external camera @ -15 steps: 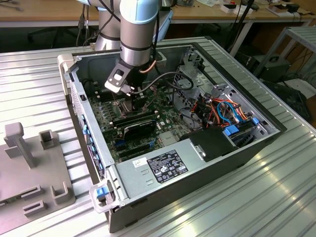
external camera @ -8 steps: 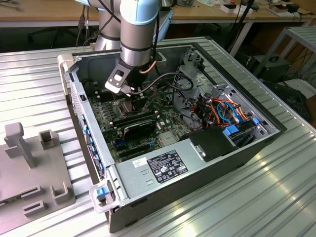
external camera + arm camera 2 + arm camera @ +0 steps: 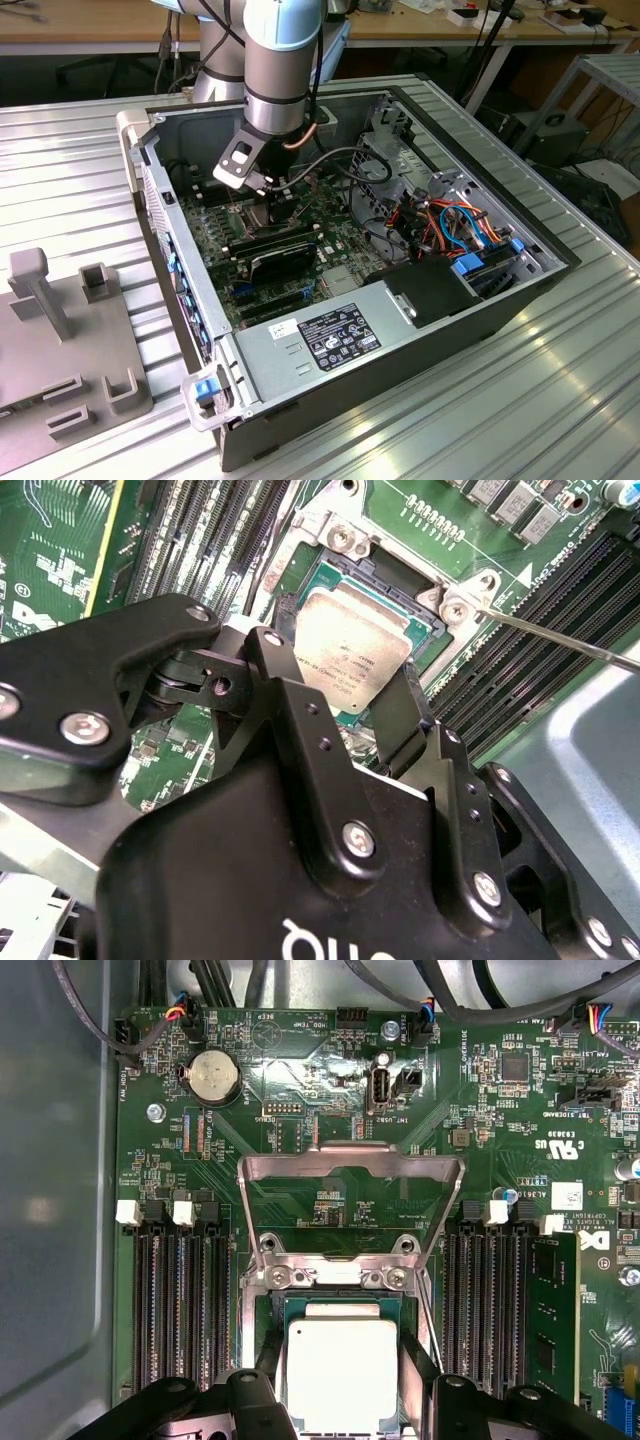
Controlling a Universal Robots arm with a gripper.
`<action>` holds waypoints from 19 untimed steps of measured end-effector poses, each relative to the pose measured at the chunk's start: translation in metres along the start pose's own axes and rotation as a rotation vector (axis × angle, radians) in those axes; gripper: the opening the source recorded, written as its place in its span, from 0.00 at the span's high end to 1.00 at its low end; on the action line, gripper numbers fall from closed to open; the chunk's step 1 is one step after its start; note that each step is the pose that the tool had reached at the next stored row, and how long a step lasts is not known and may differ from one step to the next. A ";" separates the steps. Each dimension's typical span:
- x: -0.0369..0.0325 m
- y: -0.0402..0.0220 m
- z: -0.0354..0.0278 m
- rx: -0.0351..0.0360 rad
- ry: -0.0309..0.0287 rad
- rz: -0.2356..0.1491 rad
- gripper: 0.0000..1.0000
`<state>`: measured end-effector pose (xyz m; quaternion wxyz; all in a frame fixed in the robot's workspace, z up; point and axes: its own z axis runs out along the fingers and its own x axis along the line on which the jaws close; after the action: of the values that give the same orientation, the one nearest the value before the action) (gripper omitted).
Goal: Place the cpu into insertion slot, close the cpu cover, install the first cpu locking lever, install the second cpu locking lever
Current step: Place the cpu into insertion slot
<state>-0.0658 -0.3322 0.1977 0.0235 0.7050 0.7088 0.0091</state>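
The ribbed metal worktop (image 3: 560, 400) is carrying an open case (image 3: 400, 390), which is lying on its side near the worktop's middle. In the exterior view, a grey fixture (image 3: 60, 340) is sitting on the worktop beside the case, toward the exterior view's left. The arm (image 3: 280, 70) is reaching down into the case from above. A power supply (image 3: 330, 340) is occupying the case's near edge.

The board (image 3: 330, 1080) is lying flat on the case floor. Two banks of memory slots (image 3: 185, 1300) are flanking the slot (image 3: 340, 1307) on opposite sides. The cover (image 3: 300, 1165) is standing open, hinged at one edge of the slot and leaning back over the board.

The cpu (image 3: 342, 1375) is sitting at the slot, inside its rim, with its metal top facing up; whether it is fully seated cannot be told. The fingers (image 3: 262, 665) are clamping the cpu by two opposite edges in both wrist views. A thin lever (image 3: 560, 640) is projecting unlatched from one corner of the slot. A coin cell (image 3: 213, 1073) is sitting on the board beyond the cover.
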 end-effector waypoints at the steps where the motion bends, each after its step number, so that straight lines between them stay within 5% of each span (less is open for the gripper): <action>1: 0.0000 0.0000 0.0000 0.0000 -0.0001 0.000 0.45; 19: 0.0000 0.0004 0.0002 0.0001 0.0000 0.000 0.45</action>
<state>-0.0654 -0.3322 0.1974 0.0235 0.7050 0.7088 0.0091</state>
